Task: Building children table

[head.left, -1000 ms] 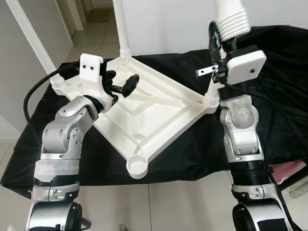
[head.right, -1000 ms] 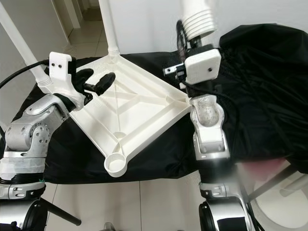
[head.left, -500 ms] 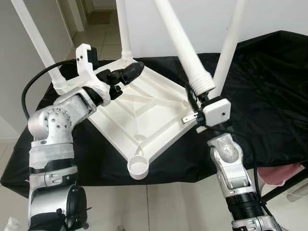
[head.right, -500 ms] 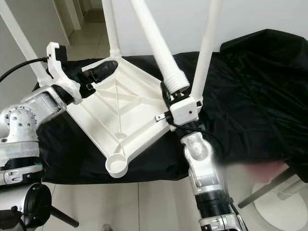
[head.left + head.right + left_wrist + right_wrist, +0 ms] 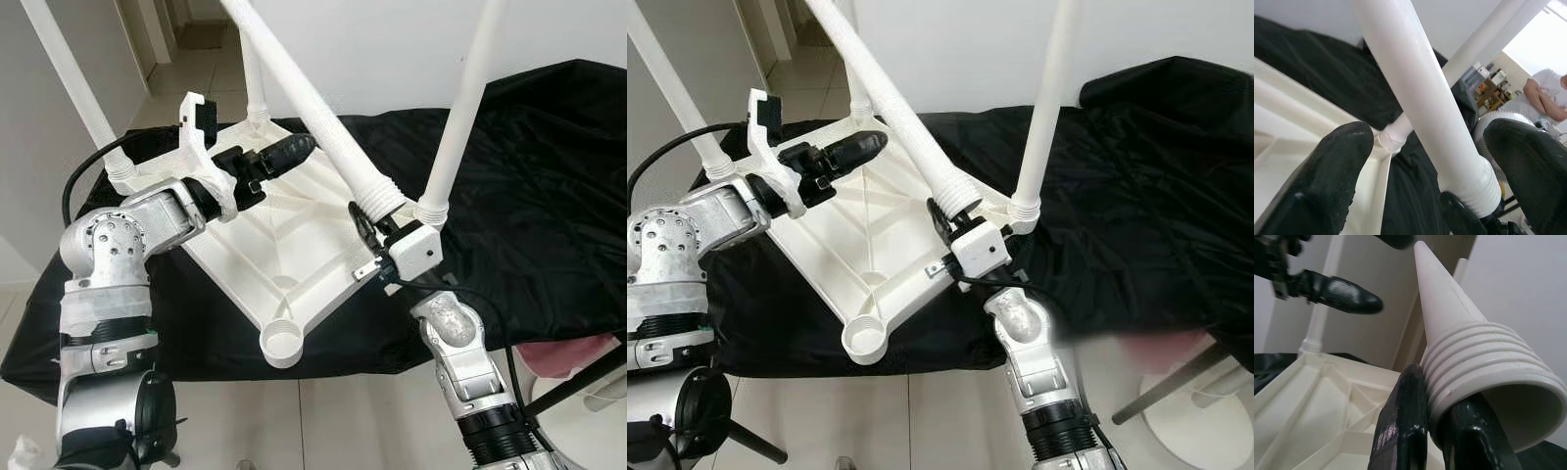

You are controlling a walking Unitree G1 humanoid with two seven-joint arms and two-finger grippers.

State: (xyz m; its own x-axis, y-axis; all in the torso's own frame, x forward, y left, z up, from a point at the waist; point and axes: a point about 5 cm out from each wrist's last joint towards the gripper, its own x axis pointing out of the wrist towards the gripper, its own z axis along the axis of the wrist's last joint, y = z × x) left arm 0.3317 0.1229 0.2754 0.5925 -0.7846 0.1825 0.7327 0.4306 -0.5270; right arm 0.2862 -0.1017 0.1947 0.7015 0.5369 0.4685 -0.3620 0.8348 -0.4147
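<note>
While three legs already stand screwed into the upturned white tabletop (image 5: 294,235) on the black-draped bench (image 5: 549,186), the right pincer (image 5: 370,227) clamps the fourth leg (image 5: 313,98) by its threaded end, tilted toward 11 o'clock, the left pincer (image 5: 279,157) gapes empty beside it, and the 6 o'clock socket (image 5: 281,343) awaits.

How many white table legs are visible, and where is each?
4. Three stand screwed into tabletop corners: far-left leg, back leg, right leg. The loose leg is held by the right claw.
</note>
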